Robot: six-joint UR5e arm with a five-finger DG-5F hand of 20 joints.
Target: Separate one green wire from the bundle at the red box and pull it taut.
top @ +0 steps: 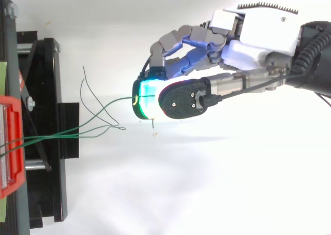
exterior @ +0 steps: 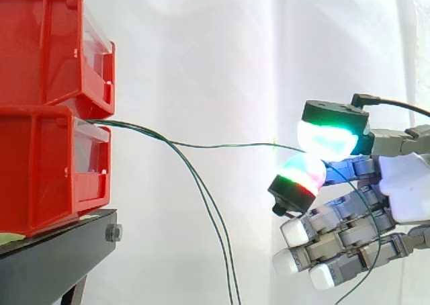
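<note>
Two red bins are stacked at the left, the upper [exterior: 47, 50] on the lower [exterior: 47, 164]. Thin green wires come out between them. One green wire [exterior: 228, 144] runs almost level to the right, with a slight sag near the bins, into my hand [exterior: 408, 192]. The hand is shut on it, pinching it between two glowing fingertips [exterior: 326, 138]; the other fingers are curled below. The wire's tail drops past the hand to the bottom edge. The remaining wires [exterior: 216, 231] hang down apart from it. From above, the held wire [top: 106, 109] reaches the hand [top: 258, 33].
The bins rest on a black stand [exterior: 57, 251] at the left, also seen from above [top: 46, 142] with a red bin's edge [top: 10, 142]. A white curtain is behind. Loose wire ends [top: 88, 92] curl between the stand and the hand.
</note>
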